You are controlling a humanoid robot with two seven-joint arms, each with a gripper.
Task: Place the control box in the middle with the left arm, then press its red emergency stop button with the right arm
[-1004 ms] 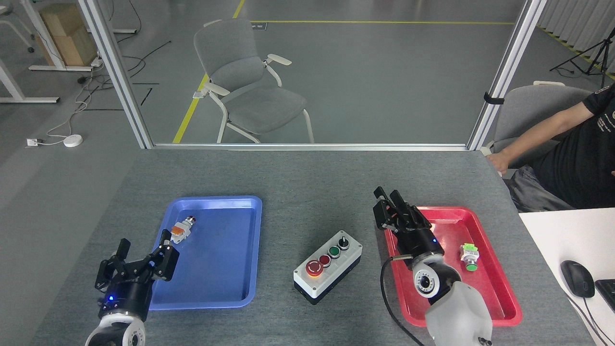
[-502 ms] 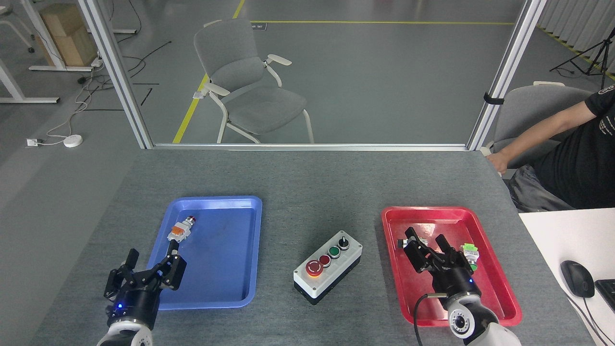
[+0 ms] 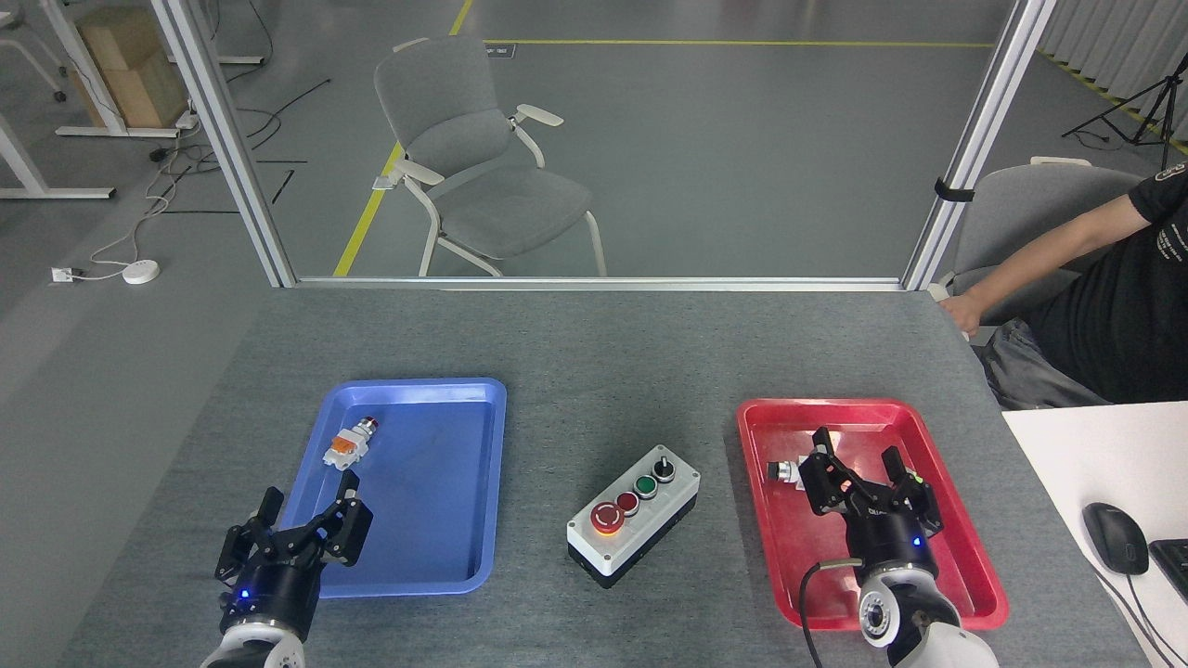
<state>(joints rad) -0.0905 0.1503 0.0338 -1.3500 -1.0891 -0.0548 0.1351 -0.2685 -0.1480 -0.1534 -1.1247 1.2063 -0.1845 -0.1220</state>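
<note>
The control box [image 3: 635,516], light grey on a black base, rests on the bare grey table [image 3: 594,353] between two trays. Its face carries a black knob, a green button, a small red button and the big red emergency stop button [image 3: 606,518] at its near-left end. My left gripper [image 3: 299,512] is open over the near-left corner of the blue tray, well left of the box. My right gripper [image 3: 858,468] is open above the red tray, right of the box. Neither touches the box.
The blue tray [image 3: 436,547] holds a loose white-and-orange push-button part [image 3: 346,443]. The red tray [image 3: 965,566] holds small parts partly hidden by my right gripper. A seated person [image 3: 1095,297] is at the right, with a mouse [image 3: 1114,536] on a white desk.
My right arm has drawn back from beside the box to over the red tray, lower in view. My left arm has come down a little. The box has not moved.
</note>
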